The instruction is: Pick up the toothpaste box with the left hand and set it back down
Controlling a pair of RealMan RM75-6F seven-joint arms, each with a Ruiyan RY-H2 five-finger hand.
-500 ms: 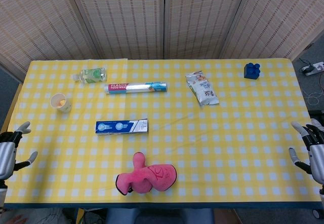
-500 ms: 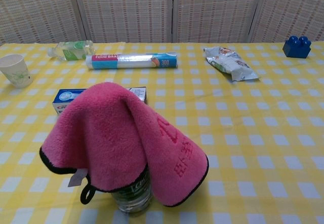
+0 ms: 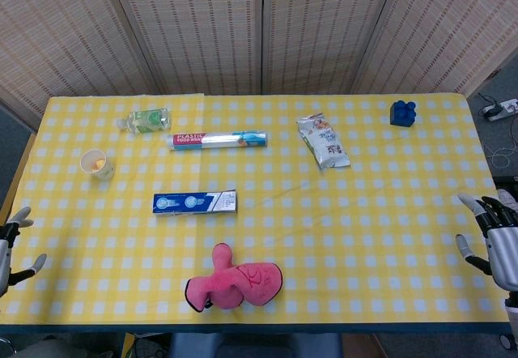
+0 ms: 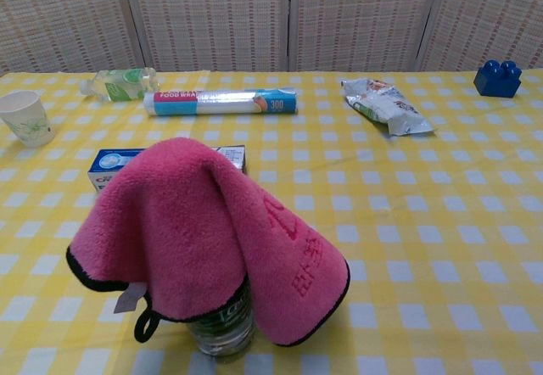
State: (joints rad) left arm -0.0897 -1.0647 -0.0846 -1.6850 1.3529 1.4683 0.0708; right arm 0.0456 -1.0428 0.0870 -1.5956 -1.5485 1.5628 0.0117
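Observation:
The blue and white toothpaste box (image 3: pixel 195 202) lies flat on the yellow checked table, left of centre. In the chest view only the ends of the toothpaste box (image 4: pixel 109 162) show behind a pink cloth. My left hand (image 3: pixel 10 245) hangs at the table's left edge, well to the left of the box, fingers apart and holding nothing. My right hand (image 3: pixel 495 236) sits at the right edge, also with spread fingers and nothing in it. Neither hand shows in the chest view.
A pink cloth (image 4: pixel 204 232) drapes over a bottle (image 4: pixel 222 328) at the front. Farther back lie a plastic wrap roll (image 3: pixel 217 140), a small bottle (image 3: pixel 146 120), a paper cup (image 3: pixel 98 164), a snack bag (image 3: pixel 324 141) and a blue block (image 3: pixel 402 112).
My left hand has dropped lower and farther left, toward the table's edge. My right hand has barely moved. The objects have not moved.

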